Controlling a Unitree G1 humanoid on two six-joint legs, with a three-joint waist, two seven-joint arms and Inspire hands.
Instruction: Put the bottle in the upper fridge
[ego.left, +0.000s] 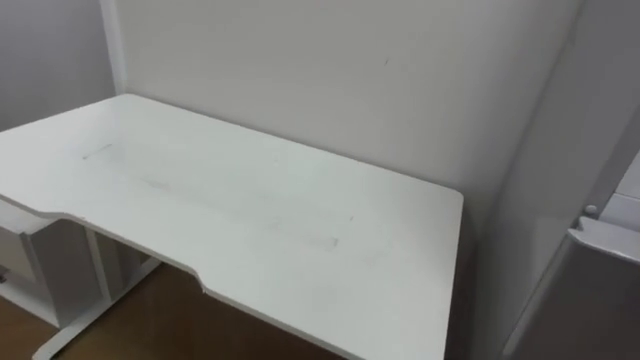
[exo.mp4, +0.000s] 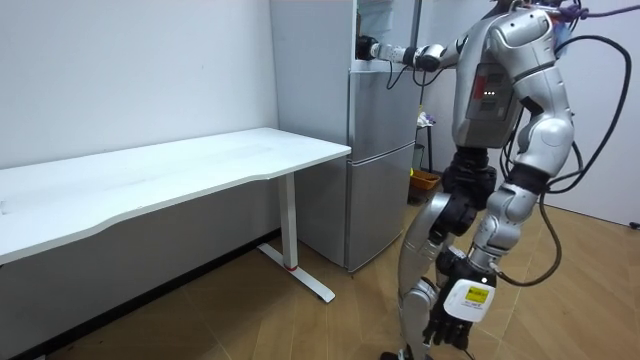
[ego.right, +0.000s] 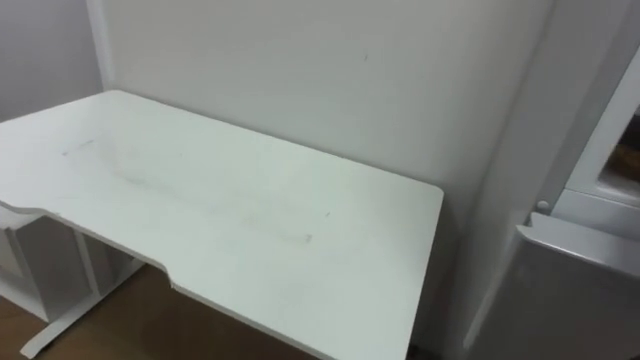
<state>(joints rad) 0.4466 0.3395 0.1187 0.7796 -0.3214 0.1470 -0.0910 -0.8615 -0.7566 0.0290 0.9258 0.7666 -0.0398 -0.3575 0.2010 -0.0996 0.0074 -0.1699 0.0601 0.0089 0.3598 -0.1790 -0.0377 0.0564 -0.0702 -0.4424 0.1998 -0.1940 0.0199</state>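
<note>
The grey fridge (exo.mp4: 380, 160) stands against the wall, right of the white table. In the room view I stand in front of it, turned towards its upper part (exo.mp4: 385, 30). My right arm is raised and stretched out, with my right hand (exo.mp4: 370, 47) at the front edge of the upper fridge. The hand is too small there to tell whether it holds anything. My left hand (exo.mp4: 452, 322) hangs low beside my leg with relaxed fingers and nothing in it. In the eye views the fridge's side and the top of its lower door (ego.right: 575, 245) show at the right edge.
A long white table (ego.left: 250, 210) on white legs runs along the wall left of the fridge, its near corner (ego.left: 455, 200) close to the fridge side. Beneath it is wooden floor (exo.mp4: 300, 320). A small yellow object (exo.mp4: 425, 182) lies on the floor beside the fridge.
</note>
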